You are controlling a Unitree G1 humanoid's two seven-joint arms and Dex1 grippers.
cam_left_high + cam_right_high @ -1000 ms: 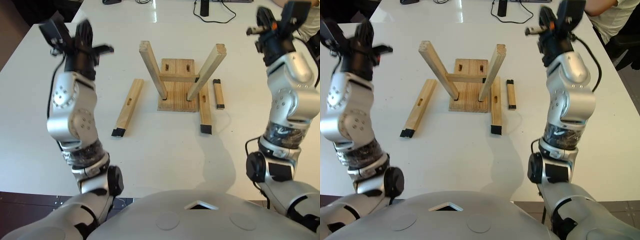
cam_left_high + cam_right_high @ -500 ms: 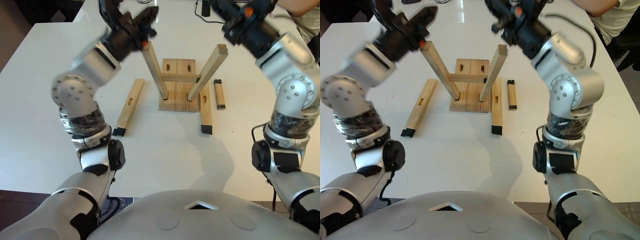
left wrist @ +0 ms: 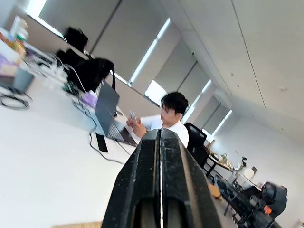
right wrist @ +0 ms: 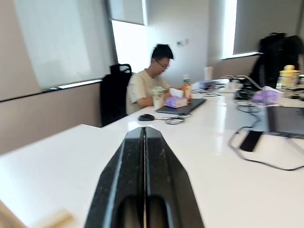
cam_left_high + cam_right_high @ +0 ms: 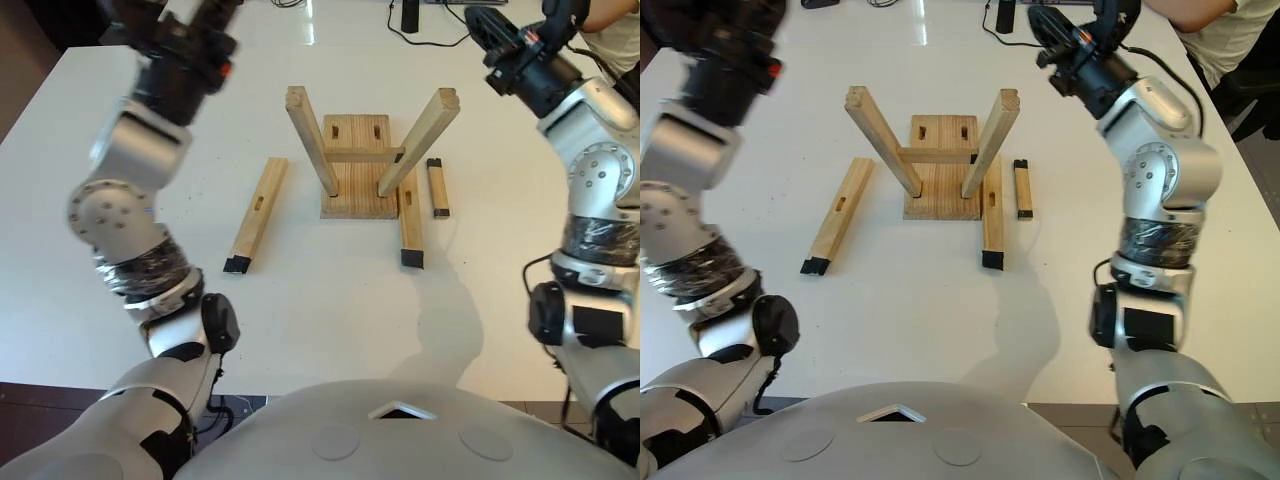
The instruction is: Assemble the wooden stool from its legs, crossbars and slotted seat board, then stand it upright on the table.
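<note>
Lying inverted at table (image 5: 300, 300) centre, the pale slotted seat board (image 5: 356, 203) is carrying two splayed legs (image 5: 309, 140) joined by a crossbar (image 5: 360, 155). Loose legs (image 5: 256, 212) are lying at its 9 and 3 o'clock, with a short crossbar (image 5: 437, 188) beyond; this stiff, light wood is probably handling best gripped mid-length. Left gripper (image 3: 160, 134) and right gripper (image 4: 144, 131) are hovering, clenched and empty.

You've got seat board (image 5: 355, 190) flat at table (image 5: 330, 300) ctr | L leg (image 5: 311, 140) & R leg (image 5: 418, 140) stand on it, tops splayed apart, crossbar (image 5: 362, 155) btwn them | loose leg (image 5: 257, 212) lies apart, L of board | 2nd loose leg (image 5: 410, 225) just R of board | short bar (image 5: 437, 187) just R of that
</note>
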